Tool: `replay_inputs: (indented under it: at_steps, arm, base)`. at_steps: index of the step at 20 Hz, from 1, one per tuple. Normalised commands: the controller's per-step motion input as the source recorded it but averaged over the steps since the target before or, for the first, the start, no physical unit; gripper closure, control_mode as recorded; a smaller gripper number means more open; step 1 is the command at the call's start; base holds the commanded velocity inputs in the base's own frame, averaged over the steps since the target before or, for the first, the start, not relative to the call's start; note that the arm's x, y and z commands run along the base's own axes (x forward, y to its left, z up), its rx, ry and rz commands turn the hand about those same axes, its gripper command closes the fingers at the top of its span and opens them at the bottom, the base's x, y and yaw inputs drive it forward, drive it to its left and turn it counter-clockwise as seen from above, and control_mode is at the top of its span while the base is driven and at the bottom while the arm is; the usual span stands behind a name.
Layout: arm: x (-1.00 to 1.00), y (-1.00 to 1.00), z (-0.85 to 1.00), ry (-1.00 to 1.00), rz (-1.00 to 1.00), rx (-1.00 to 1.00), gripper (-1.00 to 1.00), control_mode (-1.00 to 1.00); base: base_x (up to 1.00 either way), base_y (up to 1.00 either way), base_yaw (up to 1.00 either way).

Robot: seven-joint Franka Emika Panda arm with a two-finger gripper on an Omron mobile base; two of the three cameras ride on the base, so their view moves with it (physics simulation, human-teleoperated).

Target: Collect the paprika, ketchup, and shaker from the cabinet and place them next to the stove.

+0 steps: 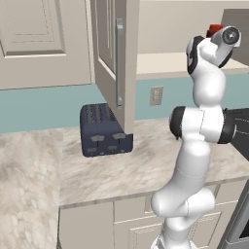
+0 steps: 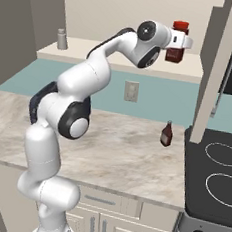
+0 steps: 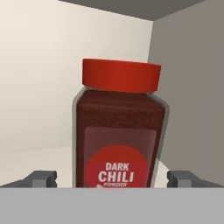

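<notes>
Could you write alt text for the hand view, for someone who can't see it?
A red-capped spice jar labelled dark chili powder stands upright on a cream cabinet shelf, between the open gripper's two fingertips.

You had the paprika jar dead ahead between the spread fingertips, bare shelf on either side. The open cabinet door crowded your right; the shaker stood well apart left.

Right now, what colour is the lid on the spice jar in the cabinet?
Red, on the clear square spice jar of dark red-brown powder; the lid shows best in the hand view.
</notes>
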Motion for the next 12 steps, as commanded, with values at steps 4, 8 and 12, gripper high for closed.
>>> replay_inputs:
  at_steps: [4,8,12]
  arm:
    - [0.15,0.0,0.0,0.05,0.0,0.0,-1.0,-1.0]
    - [0.16,0.0,0.0,0.06,0.0,0.0,-1.0,-1.0]
    - [0.1,-0.12,0.0,0.04,-0.02,0.02,-1.0,-1.0]
  base:
    - [0.0,0.0,0.0]
    - [0.0,0.0,0.0]
    - [0.0,0.0,0.0]
